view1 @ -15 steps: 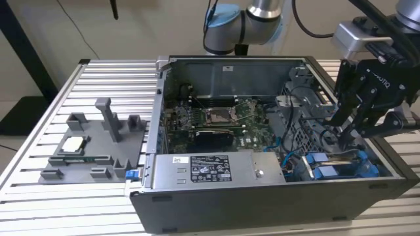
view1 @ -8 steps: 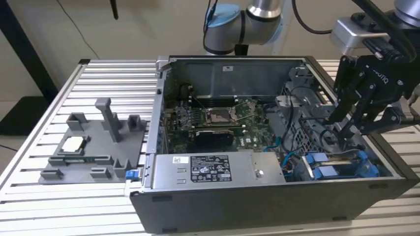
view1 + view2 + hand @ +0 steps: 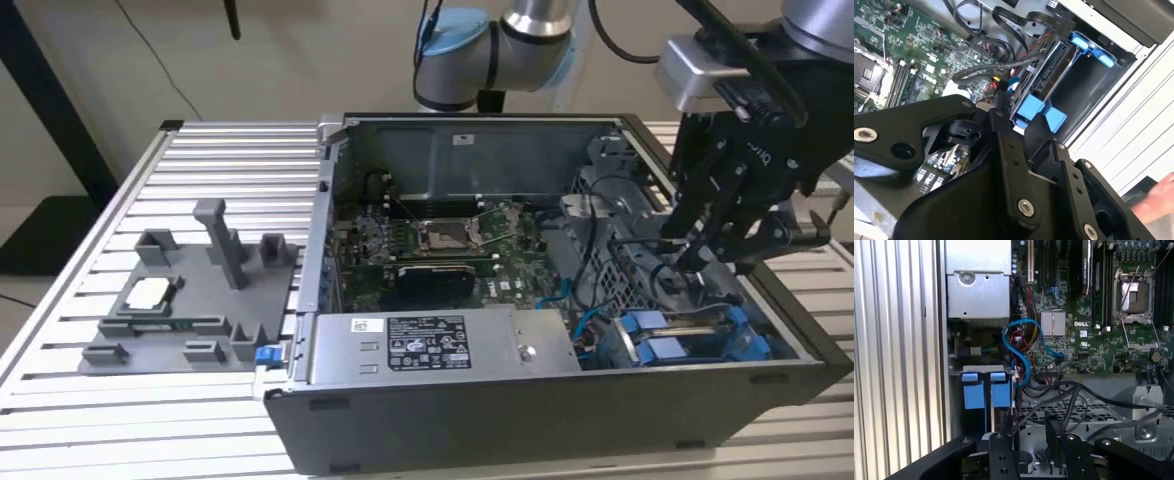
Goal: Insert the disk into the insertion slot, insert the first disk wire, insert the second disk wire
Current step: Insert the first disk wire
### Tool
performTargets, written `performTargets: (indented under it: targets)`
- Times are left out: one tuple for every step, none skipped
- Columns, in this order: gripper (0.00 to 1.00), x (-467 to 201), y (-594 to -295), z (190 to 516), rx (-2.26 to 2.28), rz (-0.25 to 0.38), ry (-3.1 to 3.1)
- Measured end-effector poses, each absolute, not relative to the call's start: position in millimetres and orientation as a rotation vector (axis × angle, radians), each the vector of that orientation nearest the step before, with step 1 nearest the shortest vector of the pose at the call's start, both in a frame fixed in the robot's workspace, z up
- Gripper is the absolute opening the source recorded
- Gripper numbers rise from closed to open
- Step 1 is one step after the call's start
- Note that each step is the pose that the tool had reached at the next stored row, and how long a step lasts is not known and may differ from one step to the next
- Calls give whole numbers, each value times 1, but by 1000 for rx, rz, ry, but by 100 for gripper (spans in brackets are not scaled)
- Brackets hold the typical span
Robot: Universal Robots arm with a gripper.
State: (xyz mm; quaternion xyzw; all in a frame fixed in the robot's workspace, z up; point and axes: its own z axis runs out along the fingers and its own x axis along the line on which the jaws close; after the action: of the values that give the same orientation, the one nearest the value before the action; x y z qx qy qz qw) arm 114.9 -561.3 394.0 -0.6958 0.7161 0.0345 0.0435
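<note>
We see the gripper (image 3: 691, 262) inside the open computer case (image 3: 561, 400), at the exterior view's right, beside the insertion slot (image 3: 1084, 80). The jaws are partly open; black cables (image 3: 1074, 390) run close past them. The disk (image 3: 1050, 67) appears to lie in the slot already, with the blue tabs (image 3: 1036, 110) toward the gripper and its dark edge turned to the motherboard (image 3: 1094, 335).

We judge snagging to be the main risk. The black cables and the looping blue data cable (image 3: 1021, 357) crowd the space beside the slot, and a gripper link could hook one and drag it. A plug brought in tilted could jam at the disk's port or bend its contacts. The case wall is near, so a wide sideways move could strike it.
</note>
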Motion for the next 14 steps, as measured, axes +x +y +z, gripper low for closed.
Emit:
performTargets:
  targets:
    - [41,115,-561,393,-2124,109,2189]
    - [41,115,-560,392,-2120,112,2190]
    - [41,115,-560,391,-2115,116,2190]
    - [41,115,-559,390,-2110,120,2191]
    - [41,115,-559,389,-2104,125,2191]
    - [41,115,-559,389,-2098,131,2191]
    - [41,115,-559,388,-2092,136,2191]
    - [41,115,-558,387,-2085,141,2192]
    - [41,115,-558,386,-2079,145,2193]
    - [39,115,-558,385,-2072,149,2195]
    - [32,115,-558,384,-2066,153,2197]
    - [32,115,-558,384,-2059,157,2198]
    - [26,115,-558,383,-2052,162,2199]
    - [26,115,-558,382,-2045,168,2198]
